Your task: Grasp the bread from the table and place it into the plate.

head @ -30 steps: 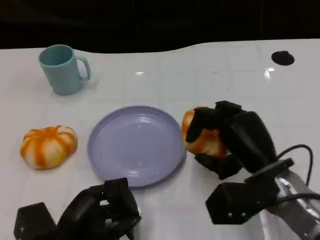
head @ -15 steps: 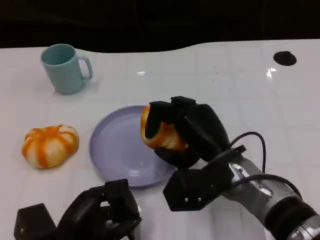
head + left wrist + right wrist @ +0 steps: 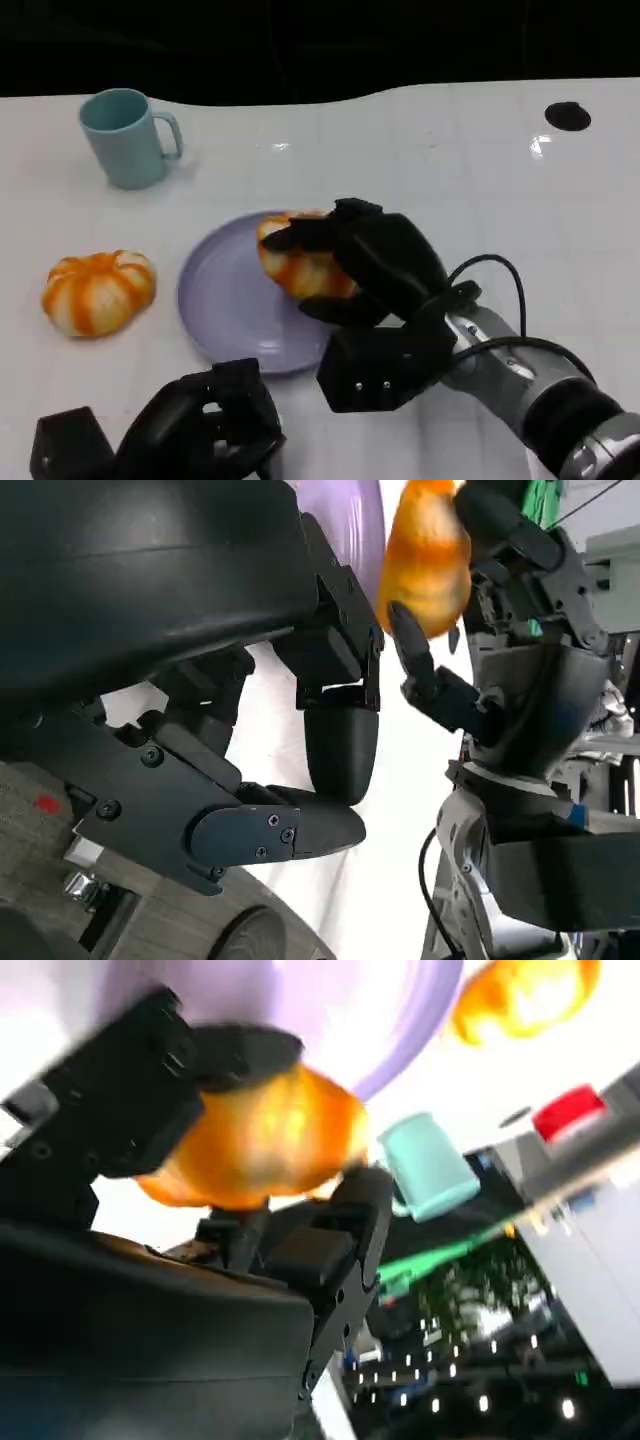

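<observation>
Bread (image 3: 298, 262) clasped in the fingers of my right hand (image 3: 372, 265), at its 9 o'clock, over the lavender plate (image 3: 228, 310), my left hand (image 3: 205, 425) curled in on nothing at 6 o'clock of the plate

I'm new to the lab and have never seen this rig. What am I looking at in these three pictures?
A humanoid robot at a white table. One picture looks down from its head; the other two come from cameras at its wrists. Its right hand grips an orange bread over the purple plate; the right wrist view shows that bread close up. Its left hand holds nothing, with fingers curled. A second bread and a teal mug sit on the table.
</observation>
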`<state>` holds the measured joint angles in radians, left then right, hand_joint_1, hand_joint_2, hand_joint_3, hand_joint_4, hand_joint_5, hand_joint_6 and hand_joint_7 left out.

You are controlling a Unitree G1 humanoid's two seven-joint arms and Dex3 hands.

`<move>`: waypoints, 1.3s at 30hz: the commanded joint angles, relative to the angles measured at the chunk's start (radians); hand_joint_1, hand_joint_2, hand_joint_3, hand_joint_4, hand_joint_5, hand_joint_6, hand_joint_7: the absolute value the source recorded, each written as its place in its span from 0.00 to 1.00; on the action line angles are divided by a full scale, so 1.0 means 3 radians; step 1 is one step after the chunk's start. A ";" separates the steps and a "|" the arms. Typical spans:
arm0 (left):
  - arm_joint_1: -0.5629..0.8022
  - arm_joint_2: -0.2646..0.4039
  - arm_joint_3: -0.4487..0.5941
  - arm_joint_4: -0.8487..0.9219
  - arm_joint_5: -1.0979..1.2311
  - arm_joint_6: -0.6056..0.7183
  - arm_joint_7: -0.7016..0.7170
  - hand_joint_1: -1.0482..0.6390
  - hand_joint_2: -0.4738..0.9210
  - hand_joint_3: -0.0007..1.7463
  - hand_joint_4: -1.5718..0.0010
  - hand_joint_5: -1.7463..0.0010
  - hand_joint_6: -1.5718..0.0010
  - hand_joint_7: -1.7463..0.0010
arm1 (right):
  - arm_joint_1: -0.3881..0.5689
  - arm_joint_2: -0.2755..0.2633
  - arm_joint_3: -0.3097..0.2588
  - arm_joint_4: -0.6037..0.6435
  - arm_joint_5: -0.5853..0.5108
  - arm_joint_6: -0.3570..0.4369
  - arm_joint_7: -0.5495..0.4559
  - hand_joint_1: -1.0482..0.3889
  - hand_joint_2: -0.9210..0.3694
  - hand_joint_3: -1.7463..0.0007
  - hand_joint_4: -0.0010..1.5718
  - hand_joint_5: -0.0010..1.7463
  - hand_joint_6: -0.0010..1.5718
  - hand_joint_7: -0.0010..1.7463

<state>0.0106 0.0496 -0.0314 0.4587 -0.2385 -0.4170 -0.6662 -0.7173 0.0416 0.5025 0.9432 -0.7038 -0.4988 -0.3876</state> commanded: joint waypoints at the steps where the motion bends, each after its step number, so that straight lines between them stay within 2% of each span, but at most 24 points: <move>1: 0.0022 0.0035 0.0019 -0.0023 -0.0020 0.0026 0.0005 0.31 0.79 0.40 0.49 0.00 0.51 0.20 | 0.0025 -0.0060 -0.0015 -0.0178 0.0098 0.0067 0.0224 0.38 0.00 0.92 0.00 0.33 0.23 0.00; 8: 0.0020 0.0032 0.0028 -0.0023 -0.0040 0.0048 -0.0012 0.32 0.78 0.41 0.49 0.00 0.51 0.21 | 0.0125 -0.0117 -0.0024 -0.0418 0.0168 0.0182 0.0507 0.35 0.00 0.91 0.00 0.24 0.20 0.00; 14: 0.0012 0.0025 0.0031 -0.0005 -0.0039 0.0029 -0.0008 0.31 0.78 0.41 0.48 0.00 0.51 0.21 | 0.0232 -0.0183 -0.0060 -0.0657 0.0208 0.0222 0.0641 0.34 0.00 0.91 0.00 0.23 0.20 0.00; 20: -0.0001 0.0011 0.0038 0.0021 -0.0065 0.0027 -0.0034 0.32 0.78 0.41 0.48 0.00 0.51 0.21 | 0.0431 -0.0352 -0.0116 -0.1040 0.0261 0.0219 0.0760 0.37 0.00 0.92 0.00 0.25 0.20 0.00; 30: -0.0011 0.0016 0.0034 0.0028 -0.0021 0.0016 0.0007 0.31 0.78 0.41 0.49 0.00 0.51 0.21 | 0.0776 -0.0662 -0.0232 -0.1360 0.0202 -0.0144 0.0380 0.40 0.00 0.94 0.08 0.34 0.27 0.03; 35: -0.0018 0.0012 0.0031 0.0035 -0.0002 -0.0002 0.0016 0.31 0.78 0.41 0.49 0.00 0.51 0.20 | 0.0954 -0.0775 -0.0345 -0.1350 0.0242 -0.0422 0.0070 0.45 0.00 0.96 0.18 0.39 0.35 0.06; 39: -0.0028 0.0007 0.0025 0.0042 0.0011 -0.0007 0.0022 0.31 0.78 0.41 0.49 0.00 0.51 0.20 | 0.1133 -0.0915 -0.0468 -0.1398 0.0282 -0.0634 -0.0040 0.51 0.00 0.97 0.27 0.42 0.43 0.08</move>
<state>0.0083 0.0411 -0.0312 0.4615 -0.2386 -0.4058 -0.6665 -0.4126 -0.1908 0.3959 0.5464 -0.6352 -0.6465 -0.3736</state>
